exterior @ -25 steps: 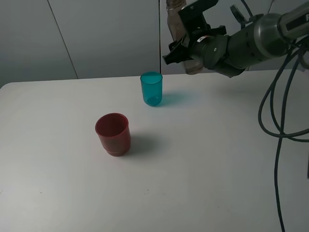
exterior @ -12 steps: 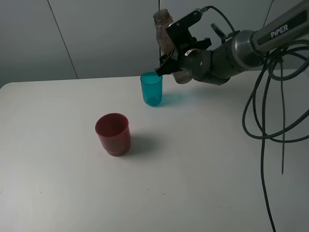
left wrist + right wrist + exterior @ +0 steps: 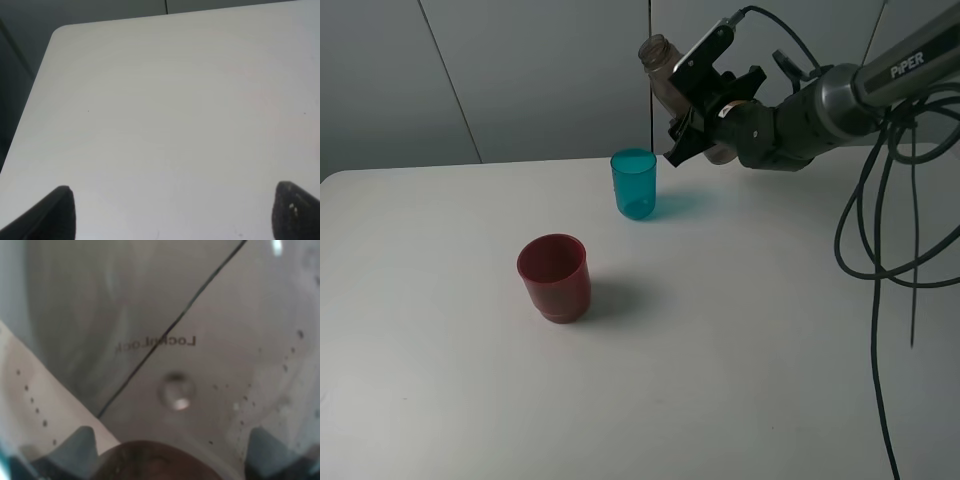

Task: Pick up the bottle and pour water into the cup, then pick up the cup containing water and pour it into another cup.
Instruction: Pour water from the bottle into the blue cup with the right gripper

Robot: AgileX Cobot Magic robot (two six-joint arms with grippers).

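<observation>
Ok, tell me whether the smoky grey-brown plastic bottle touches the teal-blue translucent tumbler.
Apart. Exterior high view: the bottle hangs tilted in the right tool, clear of the tumbler.

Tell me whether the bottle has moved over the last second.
Yes. The bottle has shifted left, closer to the teal cup, and tipped so its neck leans toward that cup, which has not moved.
</observation>
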